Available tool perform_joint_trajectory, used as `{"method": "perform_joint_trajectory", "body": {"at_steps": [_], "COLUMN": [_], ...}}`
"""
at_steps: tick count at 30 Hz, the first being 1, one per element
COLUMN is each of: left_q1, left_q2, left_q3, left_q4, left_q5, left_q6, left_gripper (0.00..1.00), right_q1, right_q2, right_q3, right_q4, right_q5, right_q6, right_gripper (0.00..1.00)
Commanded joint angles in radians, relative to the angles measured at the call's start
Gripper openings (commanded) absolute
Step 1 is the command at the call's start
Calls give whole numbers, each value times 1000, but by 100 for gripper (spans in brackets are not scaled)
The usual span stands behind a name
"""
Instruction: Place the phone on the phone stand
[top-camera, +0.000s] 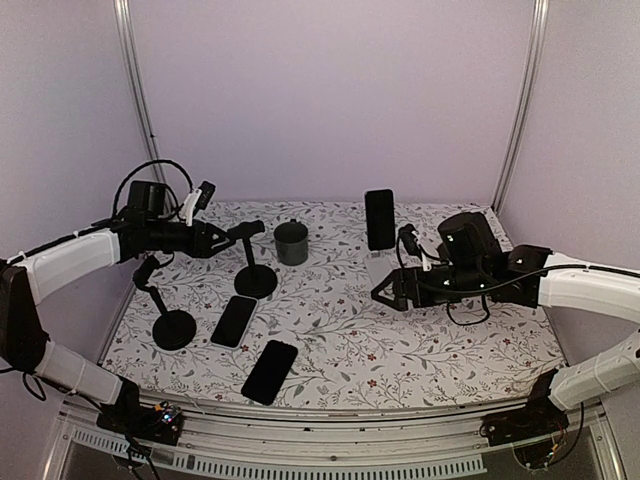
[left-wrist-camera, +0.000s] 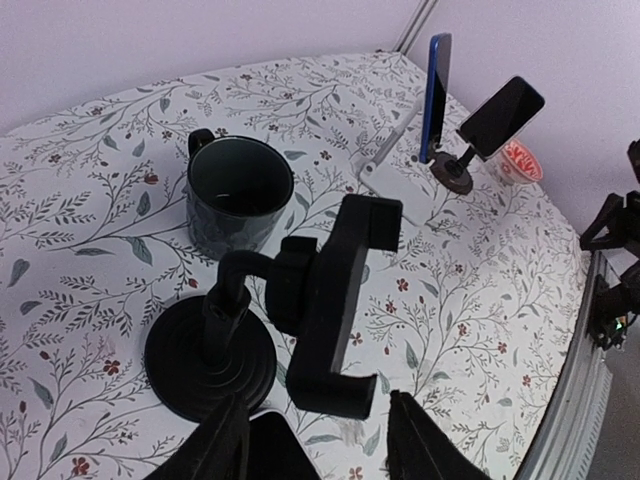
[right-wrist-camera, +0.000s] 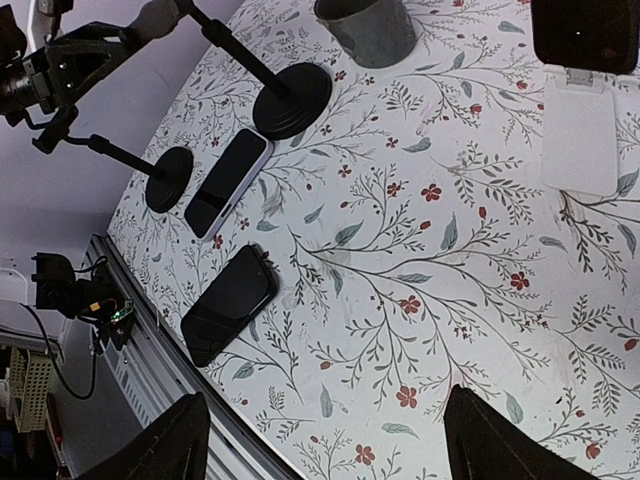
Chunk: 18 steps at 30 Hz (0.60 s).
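Top external: left gripper (top-camera: 228, 238) at the stand (top-camera: 252, 262) beside the mug, right gripper (top-camera: 384, 296) over bare middle, both spread, empty; grey phone (top-camera: 234, 321) and black phone (top-camera: 269, 371) toward the near edge.

Dark grey mug (top-camera: 291, 243) upright on floral tablecloth (top-camera: 420, 340), lilac walls (top-camera: 330, 100) behind
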Motion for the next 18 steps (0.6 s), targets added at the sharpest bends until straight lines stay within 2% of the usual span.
{"method": "perform_joint_trajectory", "body": {"at_steps": [1,7,12,18], "left_q1": [-4,-7,-18,-48], "left_q2": [12,48,81,101], "left_q3": [0,19,41,62], "left_q4": [76,96,99,113], "left_q5": [46,119,129,163], "left_q6": [-12,-18,-17,-26], "left_gripper": [47,37,35,20], "right_q1": [7,7,7,7], "right_q2": [-17,-6,-18,-44], "right_q3": [-15,-12,-23,-51], "right_q4": [0,7,7,17], "right_q5": [7,2,10,23], "right_q6": [12,12,10,26], "right_gripper": [83,83,83,83]}}
